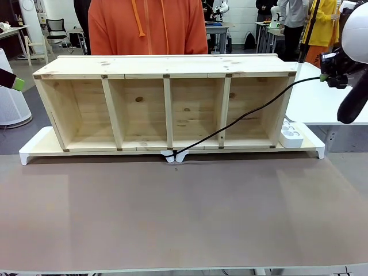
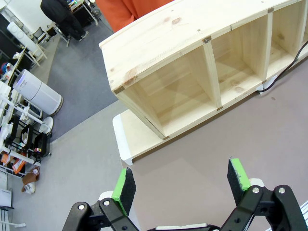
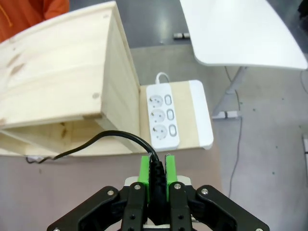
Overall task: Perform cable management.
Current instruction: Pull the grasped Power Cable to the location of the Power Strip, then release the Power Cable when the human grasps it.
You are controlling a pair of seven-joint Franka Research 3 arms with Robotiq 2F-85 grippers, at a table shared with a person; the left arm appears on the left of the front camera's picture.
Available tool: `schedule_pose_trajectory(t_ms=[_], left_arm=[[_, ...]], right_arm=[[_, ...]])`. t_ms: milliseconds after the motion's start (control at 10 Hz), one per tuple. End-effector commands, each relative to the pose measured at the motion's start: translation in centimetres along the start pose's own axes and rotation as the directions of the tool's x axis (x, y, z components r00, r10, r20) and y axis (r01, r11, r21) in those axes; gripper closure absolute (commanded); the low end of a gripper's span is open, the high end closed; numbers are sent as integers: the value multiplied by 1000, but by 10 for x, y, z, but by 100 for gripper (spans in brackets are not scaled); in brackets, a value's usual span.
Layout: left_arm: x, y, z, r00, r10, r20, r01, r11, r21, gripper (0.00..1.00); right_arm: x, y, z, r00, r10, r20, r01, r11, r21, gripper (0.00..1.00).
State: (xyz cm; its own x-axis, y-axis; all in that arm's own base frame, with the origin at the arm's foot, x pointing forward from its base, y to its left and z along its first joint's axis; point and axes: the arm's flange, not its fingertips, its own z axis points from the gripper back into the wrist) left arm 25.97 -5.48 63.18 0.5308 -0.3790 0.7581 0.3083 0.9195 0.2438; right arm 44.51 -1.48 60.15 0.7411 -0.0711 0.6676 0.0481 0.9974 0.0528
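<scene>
Grey-brown matting covers the table (image 1: 184, 213). Along its far side stands a long wooden shelf (image 1: 167, 66) with four open compartments, resting on a pale wooden base board (image 1: 34, 150).

The cable (image 1: 241, 118) starts at a small white fitting (image 1: 172, 155) on the front edge of that board, near the middle. From there it runs slantwise up and to the right, crossing in front of the divider between the third and fourth compartments and passing the shelf's right end. Its thicker black end is pinched between the green pads of the right gripper (image 3: 157, 168), which is closed tight on it and held in the air off the shelf's upper right corner. In the right wrist view the cord arcs away from the pads toward the shelf front.

A white power strip (image 3: 162, 115) with three sockets and three switches lies on the base board just beside the shelf's right end.

The left gripper (image 2: 182, 185) hangs near the shelf's left end with its jaws wide apart and nothing between them.

A person in an orange hooded top (image 1: 148, 26) stands behind the shelf.
</scene>
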Motion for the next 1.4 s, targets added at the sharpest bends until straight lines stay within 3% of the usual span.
schedule_pose_trajectory(t_ms=[0, 500, 1000, 1300], left_arm=[[2, 0, -1, 1000, -1, 10, 1, 1000, 5, 0], [2, 0, -1, 1000, -1, 10, 1, 1000, 5, 0], [2, 0, -1, 1000, -1, 10, 1, 1000, 5, 0], [2, 0, -1, 1000, -1, 10, 1, 1000, 5, 0]], right_arm=[[19, -4, -15, 999, -39, 31, 39, 999, 22, 84], [38, 9, -49, 992, -63, -112, 66, 998, 15, 84], [40, 19, -50, 993, -51, -109, 53, 998, 22, 84], [34, 7, -52, 991, -29, -134, 30, 1000, 8, 84]])
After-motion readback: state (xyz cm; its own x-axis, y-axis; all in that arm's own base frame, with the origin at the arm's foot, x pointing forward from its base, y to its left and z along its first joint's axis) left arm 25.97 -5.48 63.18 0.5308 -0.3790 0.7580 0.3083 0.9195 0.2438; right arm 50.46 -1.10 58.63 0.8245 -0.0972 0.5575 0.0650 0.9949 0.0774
